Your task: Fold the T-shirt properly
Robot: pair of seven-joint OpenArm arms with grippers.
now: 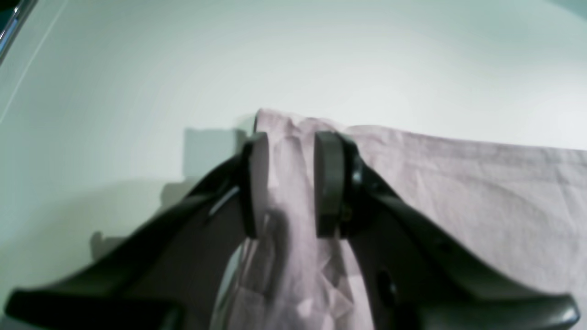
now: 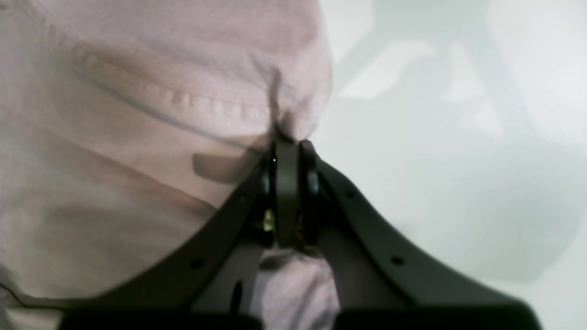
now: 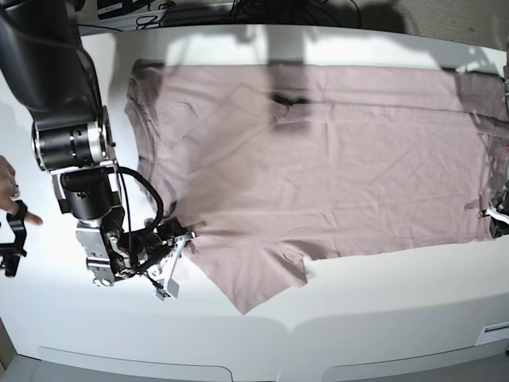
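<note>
My right claw [image 2: 290,151] pinches the T-shirt [image 3: 318,151] at its shoulder edge, while my left claw [image 1: 290,183] stands narrowly parted around its hem corner.

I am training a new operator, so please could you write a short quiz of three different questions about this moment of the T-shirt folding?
1. True or false: the right gripper is shut on the pink T-shirt.
2. Multiple choice: in the left wrist view, the fabric near the left gripper is: A) far from the jaws; B) between jaws that stand apart; C) folded into a neat stack.
3. Fill in: in the base view the T-shirt lies spread on a ____ table.

Key:
1. True; the closed jaws pinch the cloth at its edge.
2. B.
3. White.
</note>
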